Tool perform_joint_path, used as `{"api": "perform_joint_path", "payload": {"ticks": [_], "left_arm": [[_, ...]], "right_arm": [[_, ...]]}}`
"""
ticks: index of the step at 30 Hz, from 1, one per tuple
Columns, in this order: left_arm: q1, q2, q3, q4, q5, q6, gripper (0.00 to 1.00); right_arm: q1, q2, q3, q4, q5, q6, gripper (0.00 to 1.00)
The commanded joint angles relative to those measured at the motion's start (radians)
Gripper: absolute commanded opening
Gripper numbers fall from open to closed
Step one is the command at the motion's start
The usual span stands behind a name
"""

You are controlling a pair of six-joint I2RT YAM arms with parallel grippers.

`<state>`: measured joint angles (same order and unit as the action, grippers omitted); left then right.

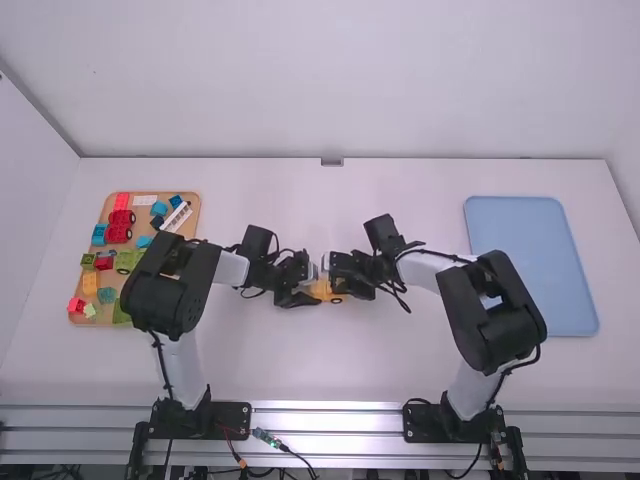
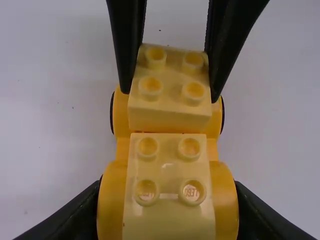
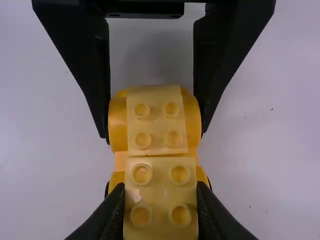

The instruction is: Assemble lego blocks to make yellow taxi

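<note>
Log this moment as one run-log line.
left end effector: shut on yellow base | right end effector: shut on pale block over base | second pale block: atop base | held block's seating: cannot tell

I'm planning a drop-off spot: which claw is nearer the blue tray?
Right. The right claw holds a yellow block at the end of the car closer to the blue tray; the left claw grips the farther end.

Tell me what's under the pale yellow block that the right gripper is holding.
An orange wheeled base shows past both sides of the block. The block covers the base's top there, so I can't see any studs beneath or whether they connect.
</note>
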<state>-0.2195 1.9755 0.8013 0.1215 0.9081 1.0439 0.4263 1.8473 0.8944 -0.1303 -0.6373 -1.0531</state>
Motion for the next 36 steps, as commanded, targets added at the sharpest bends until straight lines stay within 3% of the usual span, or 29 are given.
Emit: {"api": "perform_joint_path", "payload": {"ticks": [1,5,11,28,30,33,36], "left_arm": [[0.003,0.010,0.009,-0.009,-0.008,0.000,0.56],[0.003,0.010,0.009,-0.012,-0.008,0.001,0.55],[-0.005,0.010,0.009,-0.059,0.000,0.099,0.44],[-0.006,0.010,0.009,-0.018,0.000,0.072,0.49],[-0.011,0.010,0.009,-0.011,-0.001,0.060,0.49],[-0.012,0.010,0.009,-0.008,-0.001,0.061,0.49],[-0.011,0.010,0.009,-0.009,0.000,0.061,0.49]], "right_arm": [[0.006,-0.023,-0.021,-0.004,-0.016,0.005,0.00],[0.011,-0.023,-0.025,-0.009,-0.016,0.006,0.00],[0.034,-0.023,-0.026,-0.009,-0.002,0.010,0.00],[0.033,-0.023,-0.026,-0.031,0.006,0.028,0.00],[0.033,-0.023,-0.026,-0.031,0.006,0.028,0.07],[0.033,-0.023,-0.026,-0.031,0.006,0.027,0.25],[0.033,-0.023,-0.026,-0.030,0.006,0.028,0.32]]}}
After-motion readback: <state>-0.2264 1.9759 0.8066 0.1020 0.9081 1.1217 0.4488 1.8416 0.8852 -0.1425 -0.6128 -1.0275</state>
